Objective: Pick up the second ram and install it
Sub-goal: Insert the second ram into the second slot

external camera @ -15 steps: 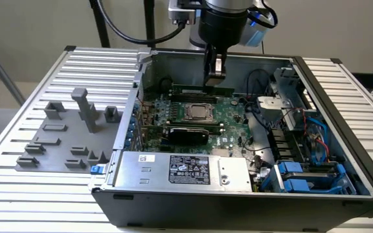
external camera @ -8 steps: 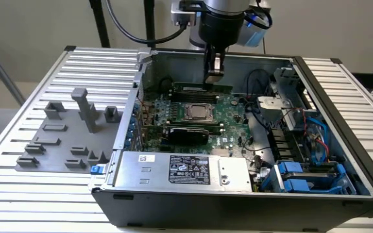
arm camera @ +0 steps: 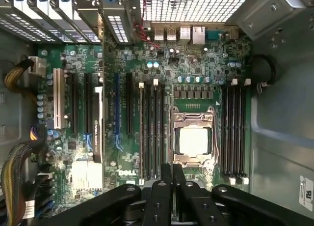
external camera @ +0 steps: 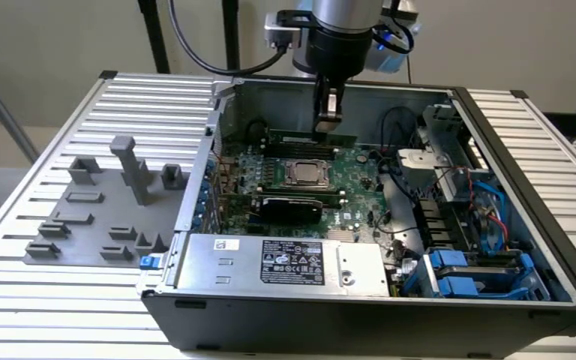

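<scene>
- Green motherboard (external camera: 353, 166), speckled with silver and black parts;
- Silver processor (arm camera: 194, 140);
- Grey holder blocks (external camera: 128, 161) on a grey tray;
- Pale, ribbed desk (external camera: 158, 94);
- Blue drive brackets (external camera: 448, 260);
- Black-and-white label (external camera: 293, 262)

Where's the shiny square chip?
In the exterior view, the chip sits on the motherboard, inside the open case, below the gripper.

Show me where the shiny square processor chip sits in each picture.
Exterior view: processor in the motherboard's middle, under the gripper, beside the black graphics card.
Wrist view: processor between two banks of memory slots.
Shared landmark: the graphics card.
</scene>
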`<action>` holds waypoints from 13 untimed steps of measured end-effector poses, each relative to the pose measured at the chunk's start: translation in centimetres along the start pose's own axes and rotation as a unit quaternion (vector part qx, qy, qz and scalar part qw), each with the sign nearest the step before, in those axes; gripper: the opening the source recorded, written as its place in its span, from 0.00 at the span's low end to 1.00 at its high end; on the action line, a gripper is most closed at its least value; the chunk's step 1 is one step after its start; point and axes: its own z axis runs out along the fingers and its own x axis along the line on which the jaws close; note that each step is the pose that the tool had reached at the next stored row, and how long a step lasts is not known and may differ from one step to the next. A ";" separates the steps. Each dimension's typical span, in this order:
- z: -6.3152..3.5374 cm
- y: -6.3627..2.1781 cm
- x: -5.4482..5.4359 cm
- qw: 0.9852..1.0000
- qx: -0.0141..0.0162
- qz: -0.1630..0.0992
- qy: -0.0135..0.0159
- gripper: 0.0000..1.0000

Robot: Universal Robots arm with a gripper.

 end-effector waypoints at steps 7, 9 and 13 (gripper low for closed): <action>0.10 0.00 0.0 1.000 0.000 0.003 0.001 0.00; 0.10 0.00 0.0 1.000 0.000 0.003 0.001 0.00; 0.10 0.00 0.0 1.000 0.000 0.003 0.001 0.00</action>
